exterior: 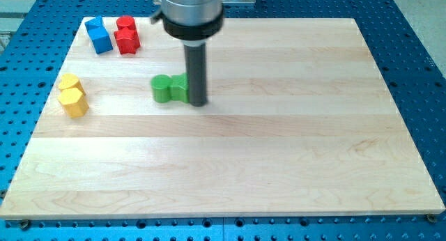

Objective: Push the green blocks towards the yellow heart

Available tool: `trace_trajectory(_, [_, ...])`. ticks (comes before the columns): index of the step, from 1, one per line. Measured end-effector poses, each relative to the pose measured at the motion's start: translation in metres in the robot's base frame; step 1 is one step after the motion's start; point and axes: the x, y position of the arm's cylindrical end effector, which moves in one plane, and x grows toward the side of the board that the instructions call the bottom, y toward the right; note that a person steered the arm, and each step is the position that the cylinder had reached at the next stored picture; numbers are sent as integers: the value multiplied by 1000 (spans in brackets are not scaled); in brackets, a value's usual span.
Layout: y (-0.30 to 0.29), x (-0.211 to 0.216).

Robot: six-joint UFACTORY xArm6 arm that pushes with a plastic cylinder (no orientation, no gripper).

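Two green blocks sit together near the board's upper middle: a rounded one (pixel 164 88) on the left and a second one (pixel 180 88) partly hidden behind my rod. My tip (pixel 198 102) rests on the board, touching the right side of that second green block. Two yellow blocks stand at the view's left: one (pixel 70 83) above and one (pixel 74 102) below, touching each other. Which of them is the heart I cannot make out for sure.
A blue block pair (pixel 99 35) and a red block pair (pixel 127 35) lie at the board's top left corner. The wooden board (pixel 279 150) sits on a blue perforated table. The arm's metal body hangs over the board's top edge.
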Motion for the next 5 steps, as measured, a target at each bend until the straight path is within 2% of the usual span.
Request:
trace_trajectory(1, [-68,31])
trace_trajectory(2, [-27,30])
trace_trajectory(3, [0,9])
trace_trajectory(4, [-24,-8])
trace_trajectory(5, [-50,-5])
